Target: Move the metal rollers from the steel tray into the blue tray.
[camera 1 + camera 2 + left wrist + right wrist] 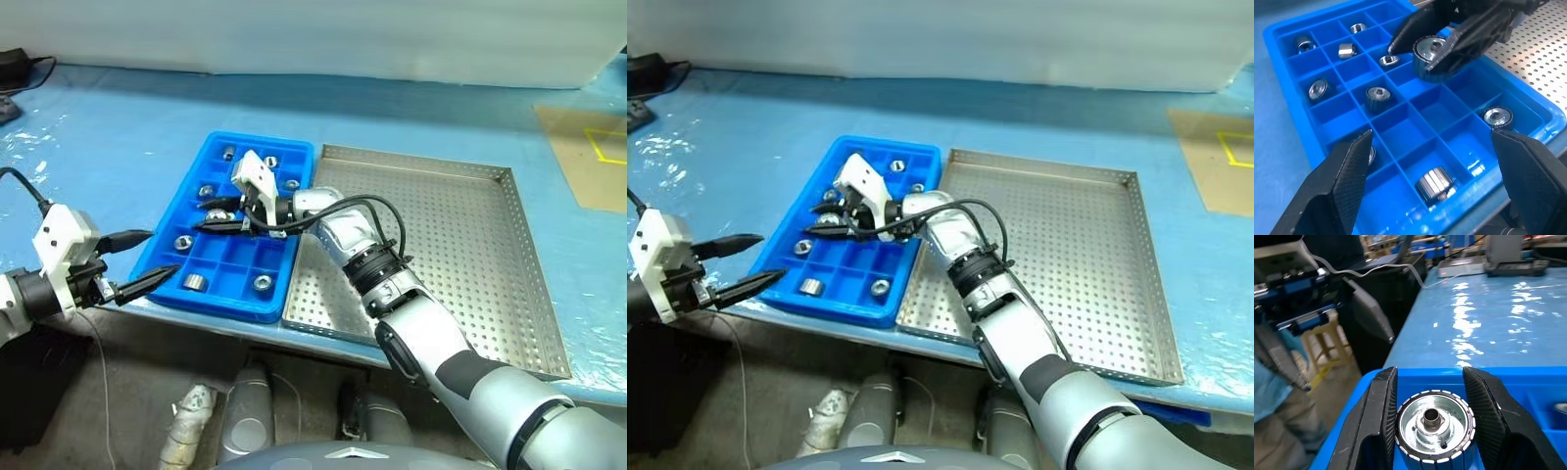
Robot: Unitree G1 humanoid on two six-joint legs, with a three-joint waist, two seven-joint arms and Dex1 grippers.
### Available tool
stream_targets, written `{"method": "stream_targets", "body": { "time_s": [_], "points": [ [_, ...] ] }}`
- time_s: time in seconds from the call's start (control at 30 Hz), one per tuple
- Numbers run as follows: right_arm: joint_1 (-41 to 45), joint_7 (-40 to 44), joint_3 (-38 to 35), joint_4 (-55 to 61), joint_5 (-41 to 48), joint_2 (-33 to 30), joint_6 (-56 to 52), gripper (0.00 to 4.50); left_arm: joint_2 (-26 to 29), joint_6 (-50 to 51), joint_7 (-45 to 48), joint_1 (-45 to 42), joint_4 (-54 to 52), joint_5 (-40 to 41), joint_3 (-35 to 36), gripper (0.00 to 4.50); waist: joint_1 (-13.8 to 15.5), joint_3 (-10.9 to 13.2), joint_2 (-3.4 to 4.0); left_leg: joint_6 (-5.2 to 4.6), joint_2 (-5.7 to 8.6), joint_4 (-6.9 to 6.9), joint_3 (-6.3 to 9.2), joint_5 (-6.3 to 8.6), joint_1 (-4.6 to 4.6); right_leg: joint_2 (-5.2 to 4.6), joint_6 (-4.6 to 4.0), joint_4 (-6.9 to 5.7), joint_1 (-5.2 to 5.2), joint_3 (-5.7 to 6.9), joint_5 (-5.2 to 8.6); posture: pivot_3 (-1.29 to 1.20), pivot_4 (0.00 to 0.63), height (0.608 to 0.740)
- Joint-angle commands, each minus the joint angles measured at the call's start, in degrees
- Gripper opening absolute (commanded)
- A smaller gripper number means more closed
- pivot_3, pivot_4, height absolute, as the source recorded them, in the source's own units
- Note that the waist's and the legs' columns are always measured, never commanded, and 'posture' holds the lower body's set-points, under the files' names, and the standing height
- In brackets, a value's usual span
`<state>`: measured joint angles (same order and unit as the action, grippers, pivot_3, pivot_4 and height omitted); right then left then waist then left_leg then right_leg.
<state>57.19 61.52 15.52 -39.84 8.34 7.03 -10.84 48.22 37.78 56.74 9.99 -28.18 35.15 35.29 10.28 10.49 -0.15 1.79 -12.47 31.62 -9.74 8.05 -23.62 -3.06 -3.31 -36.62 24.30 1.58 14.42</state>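
I am at the placing step; my right hand (211,215) is clenched on one of the metal rollers (1434,432), carrying it over the blue tray (294,157), above the cells near the tray's middle; my left hand (137,260) hangs released, its two fingers spread wide, just off the tray's corner at about 8 o'clock, grasping nothing.

In my judgement the next move calls for lowering the roller into a bare cell and only then letting go; several cells already hold rollers, one at about 6 o'clock by the near rim (1436,182), others toward 12 o'clock, so I must choose an empty compartment, and the walls between them are close enough that a tilted roller could catch on a divider.

The steel tray (460,235) lies touching the blue tray on its 3 o'clock side; its perforated floor looks bare of rollers, so this may be the last one, though my arm hides part of it.

Both trays sit at the near edge of a desk (118,127) covered in glossy blue film; beyond it, in the right wrist view, stand a stool (1322,340) and dark equipment.
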Motion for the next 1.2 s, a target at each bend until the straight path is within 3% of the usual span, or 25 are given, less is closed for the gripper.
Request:
{"method": "stream_targets", "body": {
  "time_s": [0.03, 0.3, 0.7, 0.9, 1.2],
  "points": [
    [-2.2, 1.0, 2.8, -0.2, -2.2, 0.7, 3.6, 1.68, -0.6, -0.1, -1.8, 1.5, -2.8, 1.6, 2.6, 4.08, 0.5, 0.0, -0.01, 0.02, 0.00, -0.04, 0.04, -0.01, 0.00, 0.00, 0.01, 0.00, 0.01, 0.00, 0.00, 0.43, 0.150, 0.740],
    [-2.5, -1.1, 1.8, -2.5, -4.1, -1.9, 6.3, 1.68, -0.1, -0.7, -3.6, -1.9, -1.5, 2.5, -1.7, 4.08, 1.4, 0.0, -0.03, 0.23, 0.02, -0.29, 0.38, -0.14, 0.15, 0.03, 0.01, -0.05, 0.01, -0.03, 0.01, 0.38, 0.150, 0.740],
    [-5.7, -1.2, 2.2, -0.5, -4.6, -3.9, 7.3, 1.68, 1.3, -2.6, -2.6, -8.1, 3.0, 1.2, -8.3, 4.08, -0.1, -0.1, -0.10, 0.48, 0.13, -0.26, 0.40, -0.30, 0.13, 0.14, 0.00, -0.06, 0.02, -0.03, 0.00, 0.30, 0.150, 0.740],
    [-6.3, -5.7, 2.7, -0.2, -6.7, -3.4, 6.4, 3.61, 1.6, -2.9, -2.5, -9.5, 3.8, 1.1, -9.8, 4.08, -0.3, -0.1, -0.10, 0.50, 0.12, -0.25, 0.38, -0.31, 0.18, 0.14, -0.01, -0.10, 0.00, -0.03, 0.00, 0.29, 0.150, 0.740],
    [-5.1, -9.4, -1.1, 1.8, -5.0, -5.5, 5.9, 3.61, 1.2, -4.4, -1.4, -14.8, 7.3, 0.2, -14.5, 4.08, -0.2, -0.1, -0.10, 0.52, 0.11, -0.25, 0.28, -0.32, 0.31, 0.13, -0.02, -0.15, -0.13, -0.03, 0.00, 0.23, 0.150, 0.740]
  ]
}}
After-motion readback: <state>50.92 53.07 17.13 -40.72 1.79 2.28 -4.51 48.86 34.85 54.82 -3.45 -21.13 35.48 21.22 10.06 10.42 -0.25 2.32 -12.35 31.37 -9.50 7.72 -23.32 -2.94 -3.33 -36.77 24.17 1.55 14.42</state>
